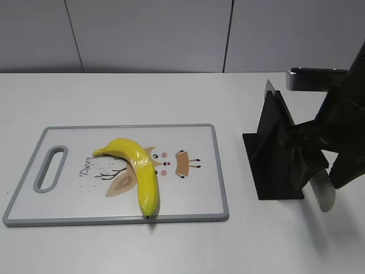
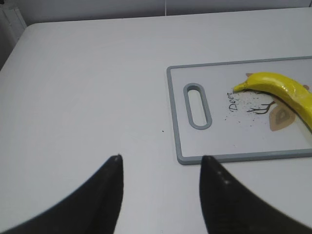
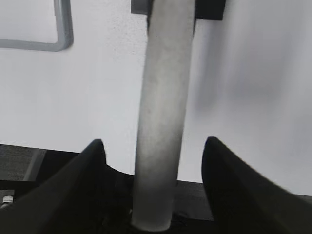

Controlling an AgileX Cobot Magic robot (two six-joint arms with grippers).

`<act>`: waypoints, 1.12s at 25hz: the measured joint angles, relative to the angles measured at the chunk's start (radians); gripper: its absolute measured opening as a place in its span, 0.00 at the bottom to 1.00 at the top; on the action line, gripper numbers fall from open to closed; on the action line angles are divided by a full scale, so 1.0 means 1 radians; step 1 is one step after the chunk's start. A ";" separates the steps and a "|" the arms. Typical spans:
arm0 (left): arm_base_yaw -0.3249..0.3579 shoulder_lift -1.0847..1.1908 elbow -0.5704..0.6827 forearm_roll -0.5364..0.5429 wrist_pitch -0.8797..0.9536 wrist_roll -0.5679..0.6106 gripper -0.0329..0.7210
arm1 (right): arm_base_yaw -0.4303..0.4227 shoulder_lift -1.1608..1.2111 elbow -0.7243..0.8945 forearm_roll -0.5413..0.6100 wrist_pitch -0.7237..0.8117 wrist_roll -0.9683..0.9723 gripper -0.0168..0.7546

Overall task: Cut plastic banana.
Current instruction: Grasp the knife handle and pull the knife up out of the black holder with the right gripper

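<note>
The plastic banana (image 1: pixel 138 168) is glossy yellow and curved. It lies on a white cutting board (image 1: pixel 194 194) with a grey rim, its dark tip near the board's front edge. The left wrist view shows its stem end (image 2: pixel 280 87). A knife with a grey handle (image 1: pixel 322 193) sits in a black stand (image 1: pixel 274 165) right of the board. My right gripper (image 3: pixel 155 140) is open, its fingers on either side of the handle (image 3: pixel 163 97) without touching it. My left gripper (image 2: pixel 161 158) is open and empty above the table, near the board's front left corner (image 2: pixel 181 157).
The board has a grey slot handle (image 1: pixel 50 168) at its left end and a printed deer picture under the banana. The white table (image 1: pixel 171 97) meets a grey wall behind. The right arm (image 1: pixel 348 125) hangs over the table's right side.
</note>
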 joint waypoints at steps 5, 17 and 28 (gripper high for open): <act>0.000 0.000 0.000 0.000 0.000 0.000 0.70 | 0.001 0.038 0.000 0.034 0.000 0.021 0.66; 0.000 0.000 0.000 0.000 0.000 0.000 0.70 | 0.001 0.101 0.000 0.035 0.000 0.024 0.33; 0.000 0.000 0.000 0.000 0.000 0.000 0.70 | 0.001 0.101 0.000 0.028 -0.001 0.036 0.27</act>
